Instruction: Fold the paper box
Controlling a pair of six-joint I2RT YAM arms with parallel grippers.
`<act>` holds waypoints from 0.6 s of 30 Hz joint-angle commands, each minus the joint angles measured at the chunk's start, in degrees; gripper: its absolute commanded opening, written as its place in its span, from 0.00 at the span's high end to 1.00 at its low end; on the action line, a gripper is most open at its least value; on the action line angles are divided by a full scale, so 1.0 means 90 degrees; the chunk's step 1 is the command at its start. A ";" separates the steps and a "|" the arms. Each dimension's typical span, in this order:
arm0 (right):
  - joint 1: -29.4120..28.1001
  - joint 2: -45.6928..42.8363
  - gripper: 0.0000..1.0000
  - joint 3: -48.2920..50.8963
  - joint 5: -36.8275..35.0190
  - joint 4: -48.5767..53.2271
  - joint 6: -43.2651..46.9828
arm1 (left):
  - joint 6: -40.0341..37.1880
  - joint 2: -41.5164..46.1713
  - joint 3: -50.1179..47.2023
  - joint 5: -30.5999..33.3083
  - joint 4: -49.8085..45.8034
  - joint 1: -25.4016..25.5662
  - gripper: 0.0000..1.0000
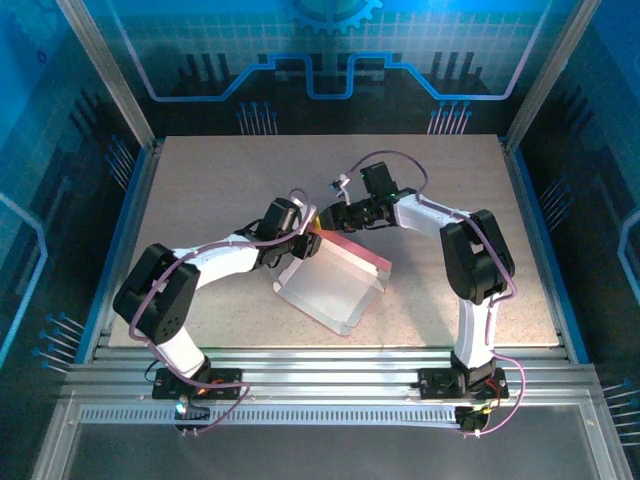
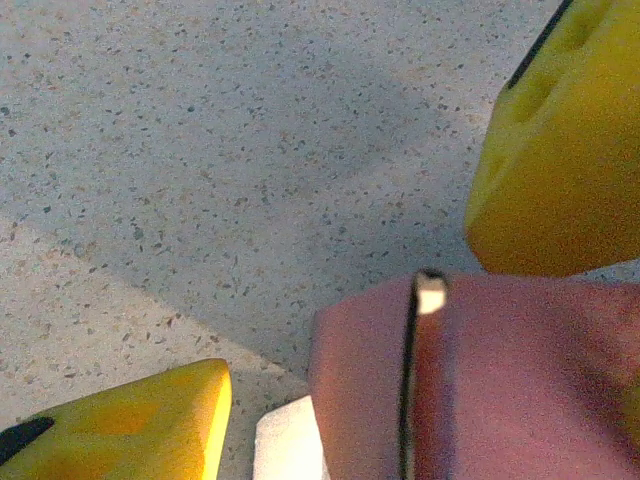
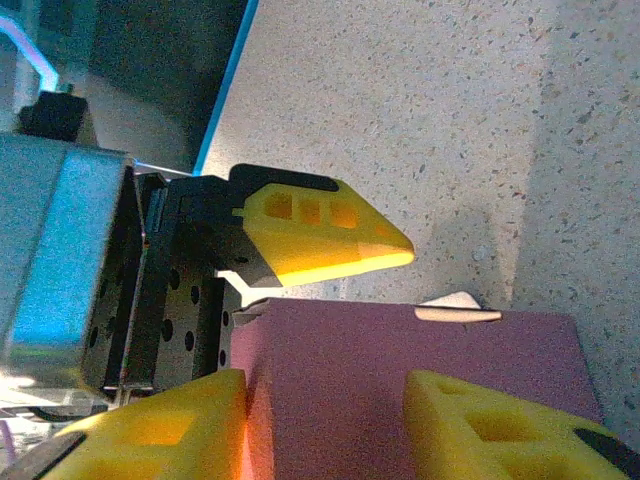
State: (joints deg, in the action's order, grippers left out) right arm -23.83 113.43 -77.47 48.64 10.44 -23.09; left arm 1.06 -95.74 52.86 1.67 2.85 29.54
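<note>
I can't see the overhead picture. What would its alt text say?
A left arm and a right arm, both white, reach inward over a speckled table, their jaws close together at the far corner of a partly folded pink paper box with a whitish inside.

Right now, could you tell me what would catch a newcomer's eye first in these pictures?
The pink paper box, partly folded with its whitish inside up, sits in the middle of the speckled table. Both arms lean in over its far edge, where the left pincer and right pincer nearly meet, their yellow fingers spread beside the pink cardboard.
</note>
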 commanded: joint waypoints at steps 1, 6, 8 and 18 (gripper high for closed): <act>0.0099 0.0279 0.55 -0.0056 0.0123 0.0197 -0.0145 | -0.0123 -0.0072 0.0283 -0.0157 0.0305 0.0033 0.46; 0.0187 0.0423 0.55 -0.0063 0.0360 0.0118 -0.0268 | -0.0166 -0.0199 0.0393 -0.0223 0.0335 0.0026 0.46; 0.0199 0.0446 0.56 -0.0054 0.0422 0.0091 -0.0292 | -0.0186 -0.0259 0.0415 -0.0291 0.0375 0.0016 0.46; 0.0285 0.0561 0.60 -0.0049 0.0697 -0.0044 -0.0408 | -0.0234 -0.0552 0.0543 -0.0605 0.0378 -0.0033 0.60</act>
State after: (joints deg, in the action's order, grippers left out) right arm -21.39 115.92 -78.06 54.37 8.05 -26.22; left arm -0.14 -99.46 56.12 -2.07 4.40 29.47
